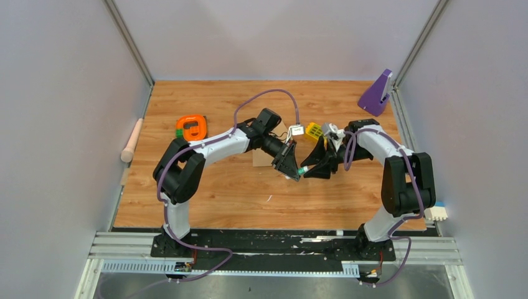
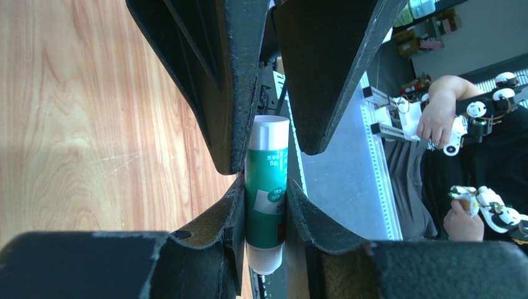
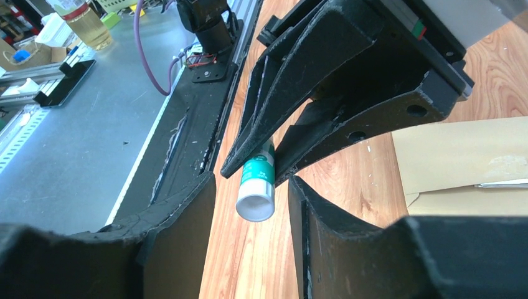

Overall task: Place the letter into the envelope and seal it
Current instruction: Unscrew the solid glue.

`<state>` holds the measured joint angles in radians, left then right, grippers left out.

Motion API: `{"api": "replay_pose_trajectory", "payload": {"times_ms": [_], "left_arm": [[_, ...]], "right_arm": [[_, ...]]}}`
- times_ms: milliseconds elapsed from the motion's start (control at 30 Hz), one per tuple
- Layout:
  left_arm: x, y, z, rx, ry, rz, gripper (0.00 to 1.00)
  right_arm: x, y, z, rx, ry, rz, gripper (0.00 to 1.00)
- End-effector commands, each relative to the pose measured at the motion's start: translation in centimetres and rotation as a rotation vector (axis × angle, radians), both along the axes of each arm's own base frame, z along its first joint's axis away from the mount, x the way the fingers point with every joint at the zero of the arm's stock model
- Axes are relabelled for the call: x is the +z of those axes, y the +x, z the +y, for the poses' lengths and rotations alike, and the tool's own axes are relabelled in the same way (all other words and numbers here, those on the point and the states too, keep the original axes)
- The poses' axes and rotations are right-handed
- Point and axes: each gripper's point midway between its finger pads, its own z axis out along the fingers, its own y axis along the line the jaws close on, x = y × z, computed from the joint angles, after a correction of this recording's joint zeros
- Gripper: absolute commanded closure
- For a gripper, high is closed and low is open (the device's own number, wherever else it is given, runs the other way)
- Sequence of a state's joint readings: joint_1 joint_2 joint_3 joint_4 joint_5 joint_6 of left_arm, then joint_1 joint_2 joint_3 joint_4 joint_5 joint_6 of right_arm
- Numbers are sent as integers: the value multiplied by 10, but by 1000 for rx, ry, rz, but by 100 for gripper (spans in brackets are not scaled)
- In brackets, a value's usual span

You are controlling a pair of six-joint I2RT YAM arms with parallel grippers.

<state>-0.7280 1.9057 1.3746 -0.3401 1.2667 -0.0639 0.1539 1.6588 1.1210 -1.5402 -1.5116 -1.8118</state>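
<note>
My left pincer (image 2: 266, 193) is clamped on a glue stick (image 2: 266, 205), green with white ends. It grips the green barrel from both sides and holds it above the tabletop (image 1: 249, 193), off the wood. The stick's white end pokes out past my fingertips toward my right pincer (image 3: 252, 184).

The right pincer's jaws stand apart, one on each side of that white end. In the right wrist view there is a gap between the stick and each jaw. In the left wrist view one jaw looks close against the white end, though I cannot tell if it touches. The right pincer has no grip on the stick. Seen from above, the two pincers meet nose to nose over the middle of the tabletop, with the stick bridging them.

The envelope (image 3: 461, 156) lies flat on the wood, just behind my left pincer and partly hidden under that arm in the overhead view. I cannot pick out the letter. A thin pale strip (image 3: 501, 184) runs along a fold of the envelope, and I cannot tell whether it is the letter's edge.

Further back on the tabletop are an orange-and-green thing (image 1: 192, 126) on the left, a small yellow block (image 1: 313, 131) near my right wrist, and a purple wedge (image 1: 377, 92) in the far right corner.
</note>
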Motion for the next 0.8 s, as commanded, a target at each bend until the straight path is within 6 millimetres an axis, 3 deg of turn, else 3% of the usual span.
{"api": "replay_pose_trajectory", "payload": {"times_ms": [0,167,300,467,567,767], "left_arm": [[8,3,0,-2,-22,-5,100],[7,4,0,3,-19,-8,100],[5,6,0,12,-11,-20,100],[1,9,0,29,12,-46,100],[0,12,0,46,23,-64,100],[-1,21,2,83,33,-92,100]], "right_arm": [[6,0,-1,20,-12,-107,53],[4,4,-1,20,-33,-45,52],[5,11,-2,20,-101,100,43],[11,18,-3,18,-166,186,38],[12,18,-4,18,-187,159,36],[-6,29,-10,-47,-270,51,35]]}}
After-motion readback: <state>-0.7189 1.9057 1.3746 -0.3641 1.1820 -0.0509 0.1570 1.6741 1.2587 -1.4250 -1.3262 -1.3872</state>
